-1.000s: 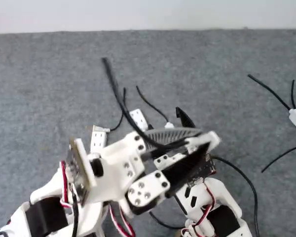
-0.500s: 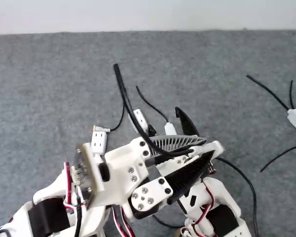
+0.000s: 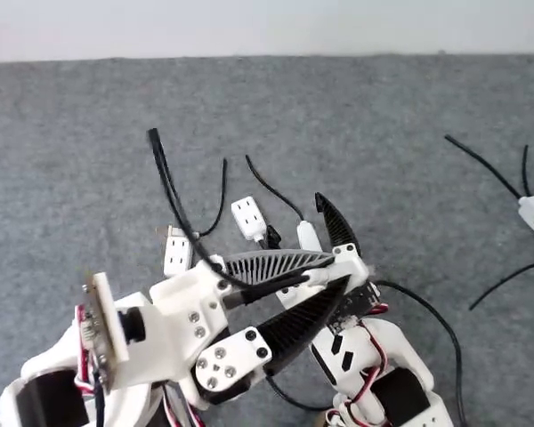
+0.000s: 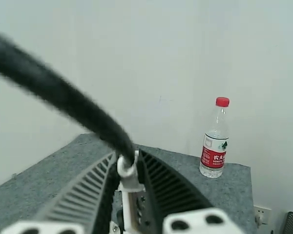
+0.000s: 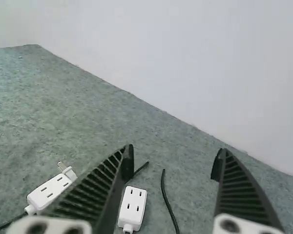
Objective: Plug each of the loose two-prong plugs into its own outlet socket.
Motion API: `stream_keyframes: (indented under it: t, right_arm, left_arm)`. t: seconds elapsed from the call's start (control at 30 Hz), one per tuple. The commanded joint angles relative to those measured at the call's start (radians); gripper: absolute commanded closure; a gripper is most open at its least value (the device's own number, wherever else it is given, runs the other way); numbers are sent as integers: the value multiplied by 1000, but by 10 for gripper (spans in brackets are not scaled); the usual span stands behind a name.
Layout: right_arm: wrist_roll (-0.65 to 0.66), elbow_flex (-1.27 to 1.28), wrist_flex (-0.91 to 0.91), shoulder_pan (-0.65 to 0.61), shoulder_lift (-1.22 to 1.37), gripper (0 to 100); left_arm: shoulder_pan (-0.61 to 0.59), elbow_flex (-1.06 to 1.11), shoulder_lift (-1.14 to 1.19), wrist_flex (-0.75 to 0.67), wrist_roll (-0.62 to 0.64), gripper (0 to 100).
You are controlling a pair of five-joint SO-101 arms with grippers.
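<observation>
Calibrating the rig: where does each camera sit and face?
High view: fixed overhead, looking down at grey mat; left arm, right arm show.
Left wrist view: on its wrist, facing wall and bottle; left gripper clamps plug.
Right wrist view: on its wrist, facing mat and wall; right gripper open.
Shared: high and right wrist views show the white socket.

Grey felt table point(image 3: 80, 133) — on it a white outlet socket point(image 3: 248, 217), a pronged plug point(image 3: 178, 252), a black cord point(image 3: 485, 165).
</observation>
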Motion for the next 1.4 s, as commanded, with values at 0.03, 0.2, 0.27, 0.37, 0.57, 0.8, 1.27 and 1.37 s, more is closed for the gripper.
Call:
stream_keyframes:
  t: [0.03,0.2,0.27,0.37,0.57,0.8,1.27,1.37]
  right_arm:
    - [6,-74,-2,30,-13,736]
    - [5,-92,-7,85,-12,736]
    - [5,-95,-2,85,-12,736]
    - [3,-95,-4,85,-7,736]
    - [3,-95,-5,91,-13,736]
    - [5,-95,-7,91,-13,736]
    - [-14,-114,-7,128,-5,736]
    - [-55,-114,-5,130,-5,736]
  left_arm:
    - [-11,-18,-3,28,5,989]
    - [-11,-18,-3,31,5,989]
    - [-11,-18,-3,31,5,989]
    - [-11,-18,-3,31,5,989]
    - [-11,-18,-3,34,5,989]
    - [-11,-18,-5,78,5,989]
    - [-12,31,-107,110,0,989]
    - [-12,117,-127,66,-2,989]
